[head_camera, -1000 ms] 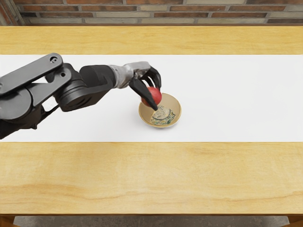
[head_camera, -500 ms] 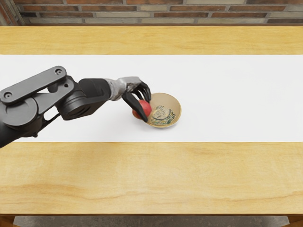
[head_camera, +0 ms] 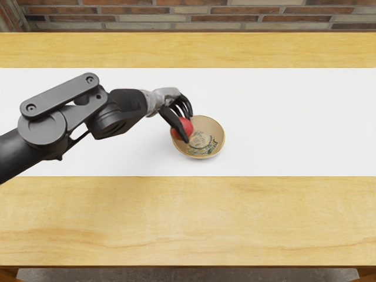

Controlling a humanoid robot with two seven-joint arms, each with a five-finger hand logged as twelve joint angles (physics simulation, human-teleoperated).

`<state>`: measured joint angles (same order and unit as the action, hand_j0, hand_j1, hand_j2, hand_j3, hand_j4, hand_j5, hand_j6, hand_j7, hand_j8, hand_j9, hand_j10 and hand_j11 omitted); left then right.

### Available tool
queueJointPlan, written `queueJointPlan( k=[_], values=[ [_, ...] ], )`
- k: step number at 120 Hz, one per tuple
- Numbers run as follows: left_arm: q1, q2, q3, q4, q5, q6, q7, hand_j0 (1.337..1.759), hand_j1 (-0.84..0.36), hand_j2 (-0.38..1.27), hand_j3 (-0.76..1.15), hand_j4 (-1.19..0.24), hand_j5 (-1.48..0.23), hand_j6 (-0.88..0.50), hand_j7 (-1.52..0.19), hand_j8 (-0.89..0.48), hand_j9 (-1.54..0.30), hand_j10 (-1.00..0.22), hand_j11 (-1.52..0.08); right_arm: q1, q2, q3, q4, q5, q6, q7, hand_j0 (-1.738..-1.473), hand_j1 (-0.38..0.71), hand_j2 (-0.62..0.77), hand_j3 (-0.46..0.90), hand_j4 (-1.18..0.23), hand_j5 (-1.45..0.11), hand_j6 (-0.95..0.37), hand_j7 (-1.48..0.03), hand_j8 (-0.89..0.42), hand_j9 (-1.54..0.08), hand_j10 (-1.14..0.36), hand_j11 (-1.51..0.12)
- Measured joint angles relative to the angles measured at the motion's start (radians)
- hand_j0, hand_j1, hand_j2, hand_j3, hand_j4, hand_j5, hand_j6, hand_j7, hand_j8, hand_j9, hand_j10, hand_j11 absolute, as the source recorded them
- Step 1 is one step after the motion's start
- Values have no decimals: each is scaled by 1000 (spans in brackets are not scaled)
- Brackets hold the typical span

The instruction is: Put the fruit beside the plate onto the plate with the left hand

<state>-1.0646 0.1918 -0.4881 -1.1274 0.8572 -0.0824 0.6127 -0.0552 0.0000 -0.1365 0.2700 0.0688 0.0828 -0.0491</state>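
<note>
Red fruit (head_camera: pixel 185 126) is clamped inside the curled left robot hand (head_camera: pixel 177 114), just over the patterned plate's (head_camera: pixel 216 130) left rim.

On my feed, a light wooden surface (head_camera: pixel 188 223) fills nearly the whole view, its grain running left to right. A broad white strip (head_camera: pixel 305 123) (cloth or paper, I cannot tell which) lies flat across it from the left edge to the right, with bare wood showing behind it and in front of it. Beyond the far edge stands a red brick wall (head_camera: pixel 176 17) with pale mortar. Below the near edge I can see a thin band of grey floor (head_camera: pixel 188 275).
</note>
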Motion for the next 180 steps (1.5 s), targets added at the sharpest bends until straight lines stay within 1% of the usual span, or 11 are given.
queueJointPlan(
  k=[39,54,61,73,90,115,130,141,166,171,180],
  values=[
    [-16,-25,8,12,0,2,0,1652,-188,512,0,-834,-1208,-596,-1179,-483,-1165,-594,-1137,0,0,-1,0,0,0,0,-1658,-333,-3,0,-13,-17,-13,-17,-13,-17,-13,-17],
    [-23,-51,9,43,0,3,0,1652,-180,509,0,-832,-1202,-599,-1174,-487,-1163,-600,-1133,0,0,0,0,0,0,0,-1658,-333,-3,0,-13,-17,-13,-17,-13,-17,-13,-17],
    [-27,-54,9,50,1,4,-1,1653,-177,490,0,-811,-1157,-614,-1133,-502,-1124,-607,-1099,0,0,0,0,0,0,0,-1658,-333,-3,0,-13,-17,-13,-17,-13,-17,-13,-17],
    [-29,-55,8,57,2,11,-1,1655,-195,398,0,-716,-993,-601,-978,-508,-974,-579,-959,0,0,-1,0,0,0,0,-1658,-333,-3,0,-13,-17,-13,-17,-13,-17,-13,-17],
    [-30,-56,6,60,2,16,-2,1656,-165,240,0,-559,-760,-501,-753,-452,-751,-480,-741,0,0,-1,0,0,0,0,-1658,-333,-3,0,-13,-17,-13,-17,-13,-17,-13,-17],
    [-34,-55,3,60,0,18,-2,1657,85,100,0,-268,-360,-247,-357,-229,-356,-239,-353,0,0,-2,0,0,0,0,-1658,-333,-3,0,-13,-17,-13,-17,-13,-17,-13,-17],
    [-35,-53,-2,50,-39,13,-2,1658,206,55,0,-146,-196,-135,-194,-125,-194,-130,-192,0,0,-2,0,0,0,0,-1658,-333,-3,0,-13,-17,-13,-17,-13,-17,-13,-17],
    [-37,3,-16,44,-125,-58,-2,1658,258,35,0,-94,-125,-87,-124,-81,-124,-84,-123,0,0,-2,0,0,0,0,-1658,-333,-3,0,-13,-17,-13,-17,-13,-17,-13,-17],
    [-32,181,-90,40,-306,-407,-2,1658,316,13,0,-35,-45,-33,-45,-30,-45,-31,-44,0,0,-3,0,0,1,0,-1658,-333,-3,0,-13,-17,-13,-17,-13,-17,-13,-17],
    [-31,250,-97,39,-346,-447,-2,1658,322,11,0,-29,-37,-27,-37,-25,-36,-25,-36,1,0,-3,0,0,1,0,-1658,-333,-3,0,-13,-17,-13,-17,-13,-17,-13,-17],
    [-15,310,-104,33,-397,-489,-2,1658,331,8,0,-20,-26,-18,-25,-17,-25,-17,-25,1,0,-3,0,0,1,0,-1658,-333,-3,0,-13,-17,-13,-17,-13,-17,-13,-17]
  ],
)
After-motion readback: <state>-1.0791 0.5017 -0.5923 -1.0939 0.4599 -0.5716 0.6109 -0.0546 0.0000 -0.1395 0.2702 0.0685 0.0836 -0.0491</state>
